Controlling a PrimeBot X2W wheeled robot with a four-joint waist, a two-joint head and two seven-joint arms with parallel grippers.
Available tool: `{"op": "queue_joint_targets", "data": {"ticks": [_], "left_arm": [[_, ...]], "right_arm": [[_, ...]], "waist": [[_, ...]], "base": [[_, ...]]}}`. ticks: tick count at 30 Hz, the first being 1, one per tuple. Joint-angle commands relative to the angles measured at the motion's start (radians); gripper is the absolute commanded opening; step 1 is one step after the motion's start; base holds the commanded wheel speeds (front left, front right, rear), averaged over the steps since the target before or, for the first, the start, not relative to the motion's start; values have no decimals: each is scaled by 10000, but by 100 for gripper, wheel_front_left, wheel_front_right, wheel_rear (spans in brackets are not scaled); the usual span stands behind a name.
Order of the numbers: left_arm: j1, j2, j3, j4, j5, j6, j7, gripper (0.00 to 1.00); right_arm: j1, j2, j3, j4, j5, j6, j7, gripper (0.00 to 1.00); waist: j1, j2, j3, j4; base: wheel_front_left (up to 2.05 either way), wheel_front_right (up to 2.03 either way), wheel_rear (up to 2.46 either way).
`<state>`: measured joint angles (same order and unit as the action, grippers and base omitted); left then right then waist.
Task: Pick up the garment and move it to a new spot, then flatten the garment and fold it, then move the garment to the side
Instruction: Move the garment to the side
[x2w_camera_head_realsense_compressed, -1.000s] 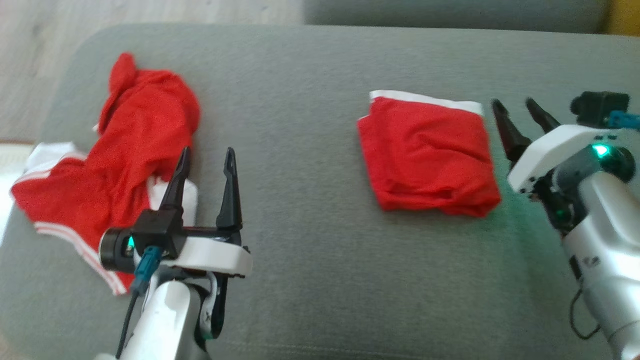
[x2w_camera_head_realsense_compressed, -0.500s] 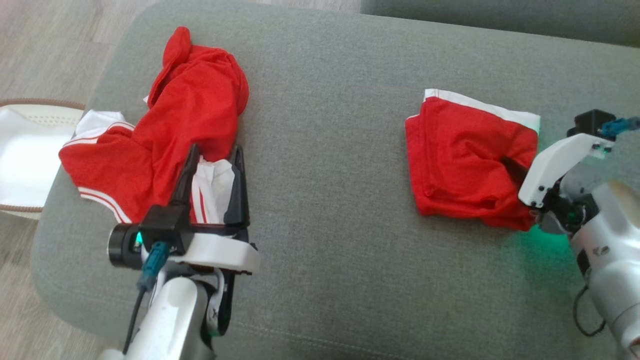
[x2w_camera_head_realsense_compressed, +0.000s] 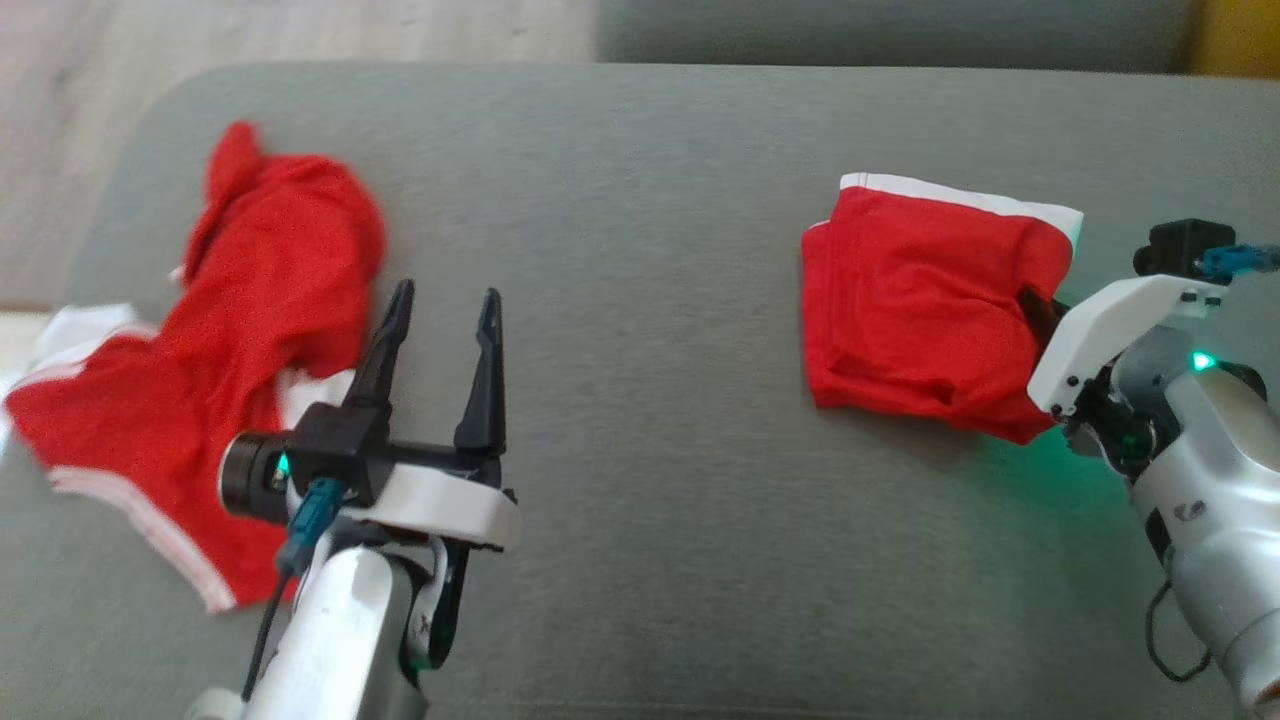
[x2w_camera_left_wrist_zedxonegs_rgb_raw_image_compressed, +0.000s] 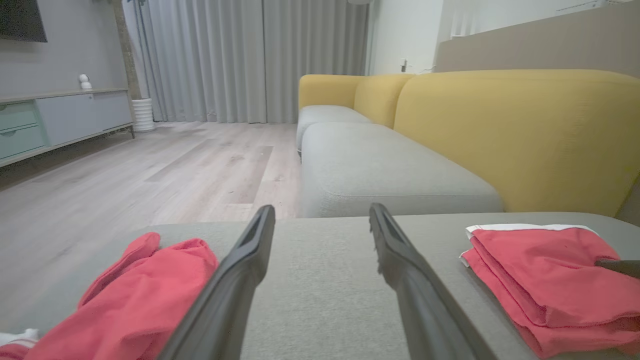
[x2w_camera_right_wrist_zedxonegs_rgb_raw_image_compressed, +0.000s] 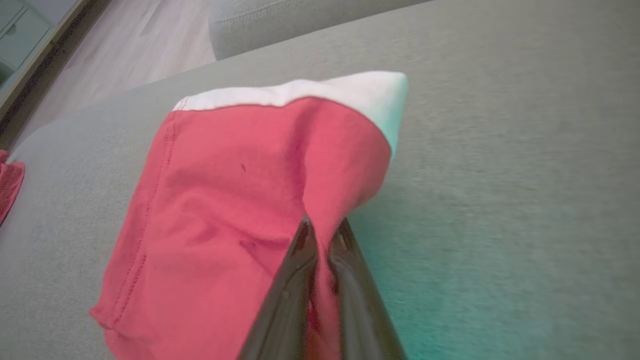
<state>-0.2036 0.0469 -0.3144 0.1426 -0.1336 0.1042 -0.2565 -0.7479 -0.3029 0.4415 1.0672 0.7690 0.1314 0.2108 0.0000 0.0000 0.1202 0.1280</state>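
There are two red cloths: one folded red cloth and one messy red cloth. There are two robot hands, the left gripper and the right gripper. Each one has two dark fingers, so that makes four fingers. There is one big grey cushion, one yellow sofa, one long cabinet and one white pot.

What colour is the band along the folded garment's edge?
White band, clearest in the right wrist view.

Yellow sofa; grey curtains; wood floor
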Motion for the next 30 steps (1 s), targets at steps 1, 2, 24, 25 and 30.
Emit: {"op": "queue_joint_targets", "data": {"ticks": [1, 2, 24, 25, 30], "left_arm": [[-594, 39, 223, -260, -1, -65, -53, 100], [-631, 38, 143, -234, -21, -136, -53, 100], [-1677, 34, -1174, 603, -426, -112, -53, 100], [-1717, 34, -1183, 616, -418, -97, -53, 100], [-1992, 34, -1309, 702, -305, -18, -53, 100]], "right_arm": [[-370, -190, 200, -306, 90, -7, -127, 0], [-415, -234, 285, -336, 122, -7, -160, 0], [-751, -319, 1638, -748, 1511, -7, -921, 0], [-792, -358, 1696, -756, 1563, -7, -953, 0], [-1239, -836, 2155, -1005, 1656, -7, -1036, 0]], "waist": [[0, 0, -86, -760], [0, 0, -58, -993], [0, 0, 653, -4116], [0, 0, 717, -4101], [0, 0, 1344, -3797]], "base": [[0, 0, 0], [0, 0, 0], [0, 0, 0], [0, 0, 0], [0, 0, 0]]}}
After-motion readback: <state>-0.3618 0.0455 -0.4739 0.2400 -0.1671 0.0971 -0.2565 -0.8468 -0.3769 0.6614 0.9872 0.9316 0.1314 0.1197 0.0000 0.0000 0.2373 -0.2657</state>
